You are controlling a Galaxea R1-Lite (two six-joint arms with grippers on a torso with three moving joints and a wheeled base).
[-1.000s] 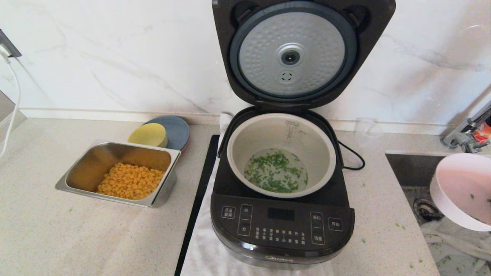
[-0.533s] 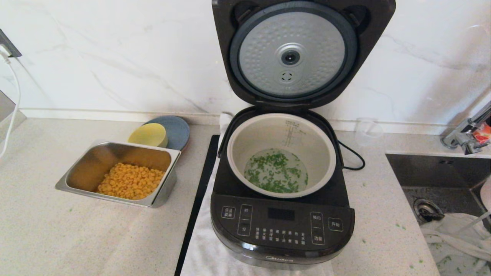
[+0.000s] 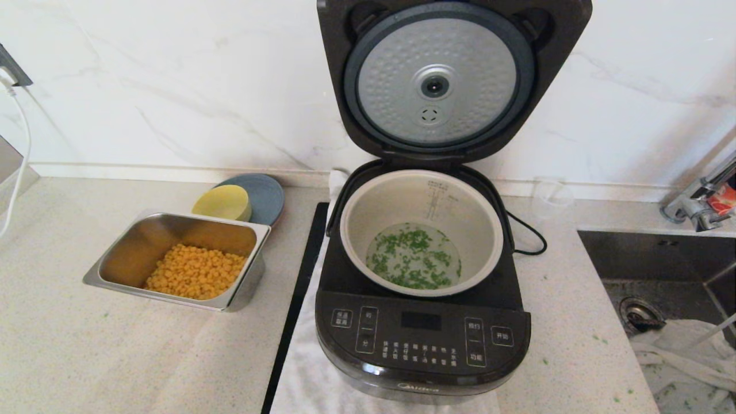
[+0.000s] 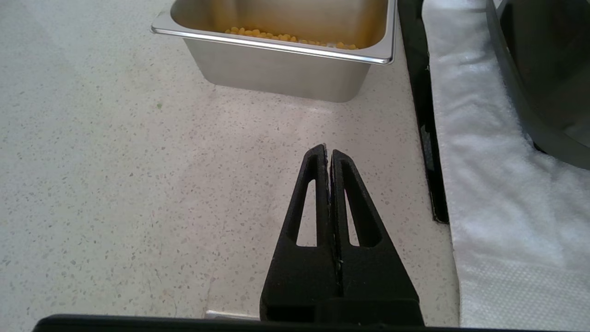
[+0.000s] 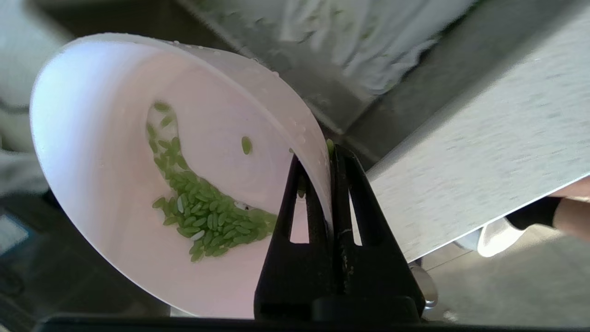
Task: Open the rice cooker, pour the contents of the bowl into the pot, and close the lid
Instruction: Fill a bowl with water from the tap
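**A:** So where's it at? The rice cooker (image 3: 422,299) sits on the desk (image 3: 86,356) with its lid (image 3: 454,75) swung fully up, so opening is done. The pot (image 3: 422,230) has a scatter of green bits (image 3: 414,264) lying in the bottom, so I'd say the pour has mostly happened.

**B:** Mostly, yeah. In the right wrist view the bowl (image 5: 115,152) is tipped on its side over by the sink (image 3: 655,259), out of the head camera's sight, and a clump of green bits is stuck inside it. Right pincer (image 5: 331,152) is clamped on the bowl's rim, one finger inside, one outside.

**A:** And the left pincer (image 4: 328,150)?

**B:** Pressed shut on nothing, parked low over the desk near the steel tray (image 4: 286,69) of corn (image 3: 195,279). Idle.

**A:** So what's left is setting the bowl down and closing the lid. Nothing is near the lid yet.
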